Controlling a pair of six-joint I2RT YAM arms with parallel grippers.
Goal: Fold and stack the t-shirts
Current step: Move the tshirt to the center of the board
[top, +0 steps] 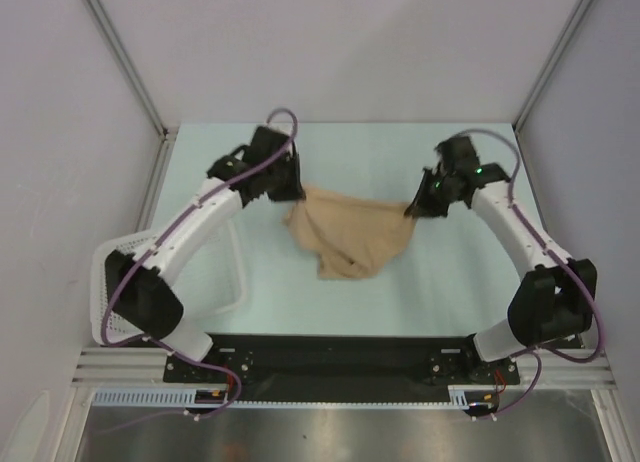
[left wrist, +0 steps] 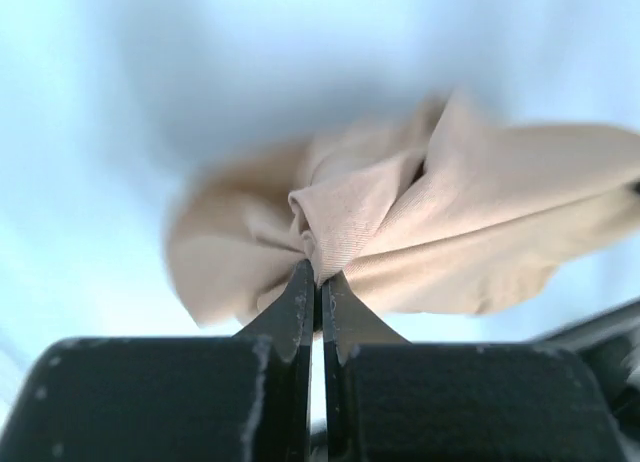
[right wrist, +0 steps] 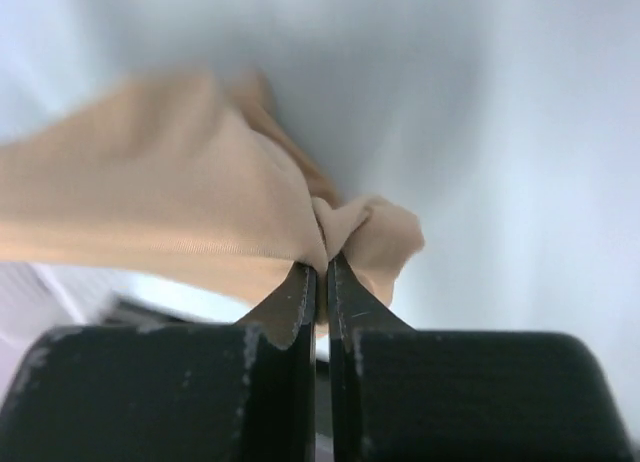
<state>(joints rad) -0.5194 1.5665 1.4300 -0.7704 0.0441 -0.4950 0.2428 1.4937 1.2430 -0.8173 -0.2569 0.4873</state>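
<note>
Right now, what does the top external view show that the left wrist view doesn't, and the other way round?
Only the top external view clearly shows the right hand gripping the opposite end of the t-shirt, and the white basket beside the left arm. Only the left wrist view shows close up the left hand shut on a bunched fold. Both show the tan cloth crumpled, not yet folded, above the pale table.

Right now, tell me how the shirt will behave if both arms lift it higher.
Probably floppy: the shirt sags bunched between its two pinched points. Likely light: small pinches by the left fingers and right fingers carry it. Unlikely to slip; the knit looks matte.
</note>
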